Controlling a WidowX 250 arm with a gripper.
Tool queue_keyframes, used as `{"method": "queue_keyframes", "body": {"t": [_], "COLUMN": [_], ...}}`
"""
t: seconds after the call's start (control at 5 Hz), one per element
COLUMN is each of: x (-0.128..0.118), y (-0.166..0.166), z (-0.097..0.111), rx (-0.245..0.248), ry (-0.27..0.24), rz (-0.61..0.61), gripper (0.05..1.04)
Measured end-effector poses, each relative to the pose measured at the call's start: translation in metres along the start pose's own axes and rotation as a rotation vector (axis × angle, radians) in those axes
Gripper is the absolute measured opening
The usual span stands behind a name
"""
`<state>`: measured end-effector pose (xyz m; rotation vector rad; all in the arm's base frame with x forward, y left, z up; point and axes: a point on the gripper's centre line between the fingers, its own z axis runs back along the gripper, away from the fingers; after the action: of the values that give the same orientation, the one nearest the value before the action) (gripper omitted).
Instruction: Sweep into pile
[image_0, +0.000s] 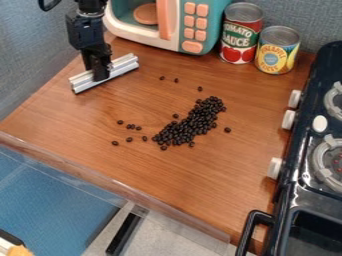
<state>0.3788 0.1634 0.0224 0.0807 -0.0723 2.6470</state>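
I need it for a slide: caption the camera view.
Black gripper with a silver bar at a wooden counter, dark beans clustered mid-counter, a few strays around.

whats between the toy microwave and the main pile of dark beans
Three stray beans lie on the countertop between microwave and pile, in the camera view.

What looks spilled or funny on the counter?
The little dark beans look spilled: they lie loose on the wooden counter, most bunched in a long, uneven heap, with a few scattered around it. Nothing looks broken.
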Motion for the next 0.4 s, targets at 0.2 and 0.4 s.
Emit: {"method": "queue_keyframes", "body": {"t": [0.2, 0.4], "x": [-0.0068, -0.0093], "y": [0.0040, 0.0060], "z": [-0.0004, -0.0016], "rx": [-0.018, -0.029], "ry": [-0.010, -0.018], "rz": [-0.044, -0.079], "gripper": [0.365, 0.365]}}
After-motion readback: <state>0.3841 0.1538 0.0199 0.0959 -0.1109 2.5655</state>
